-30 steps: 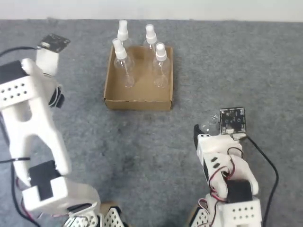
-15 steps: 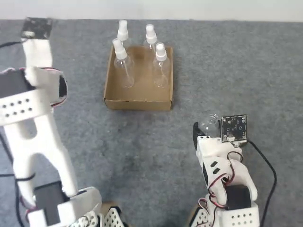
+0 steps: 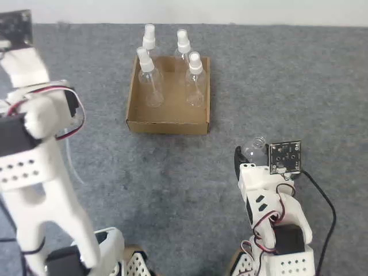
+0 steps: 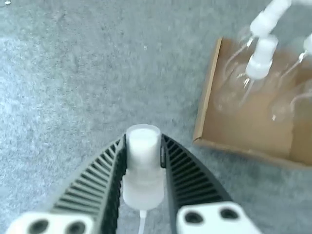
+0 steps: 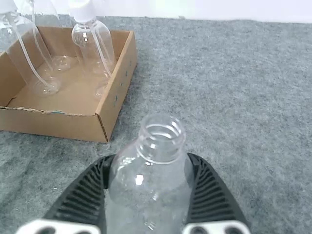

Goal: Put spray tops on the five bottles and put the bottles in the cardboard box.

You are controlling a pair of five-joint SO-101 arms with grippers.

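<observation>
The open-necked clear bottle [image 5: 152,165] stands upright between the jaws of my right gripper [image 5: 150,161], which is shut on its body. In the high view this bottle [image 3: 255,146] is near the table's front right, in front of the cardboard box [image 3: 168,125]. My left gripper [image 4: 143,140] is shut on a white spray top [image 4: 142,168], whose thin dip tube [image 4: 141,223] hangs below. It hovers over the grey mat to the left of the box [image 4: 246,139]. Several capped bottles [image 3: 150,80] stand in the box.
Grey carpet [image 3: 287,75] covers the table. The tall white left arm [image 3: 40,149] rises over the left side. The right arm's base and cables [image 3: 282,230] fill the front right corner. Bare carpet lies between the box and the held bottle.
The left arm has lifted and swung its wrist toward the far left corner. The right arm edged slightly nearer with the bottle, then stayed still.
</observation>
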